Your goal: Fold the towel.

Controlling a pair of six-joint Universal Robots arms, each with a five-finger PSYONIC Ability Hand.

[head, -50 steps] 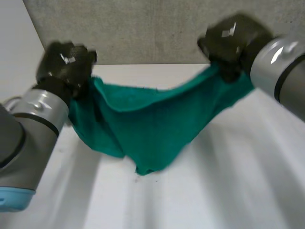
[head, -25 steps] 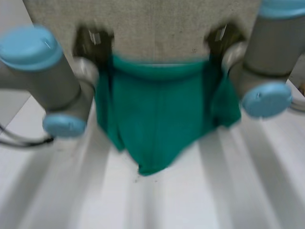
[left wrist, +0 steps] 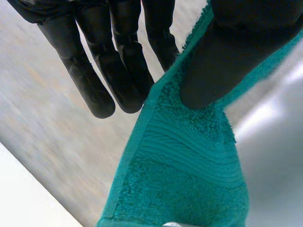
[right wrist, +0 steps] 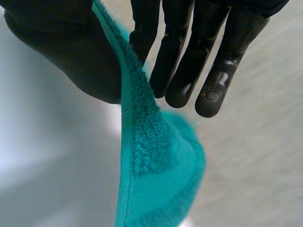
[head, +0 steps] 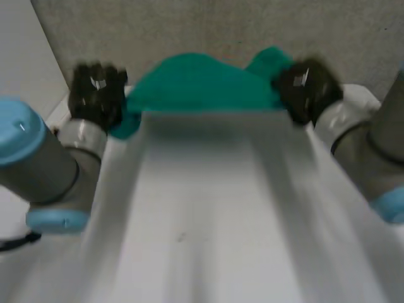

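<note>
Towel is up in the air over the white table, and both hands are gripping it.

You are holding the green towel spread sideways above the table, humping up in the middle. Its underside is well clear of the table. Your left hand (head: 95,95) is pinching one end corner between thumb and straight fingers, as its wrist view is showing. Your right hand (head: 306,91) is clamping the opposite corner the same way. By my reading the fold is barely under way. No flat, doubled layer is lying anywhere, so laying, folding over and squaring are all waiting. Nearer you, the white tabletop is lying bare. Behind the towel a speckled grey wall (head: 189,31) is closing the scene.
</note>
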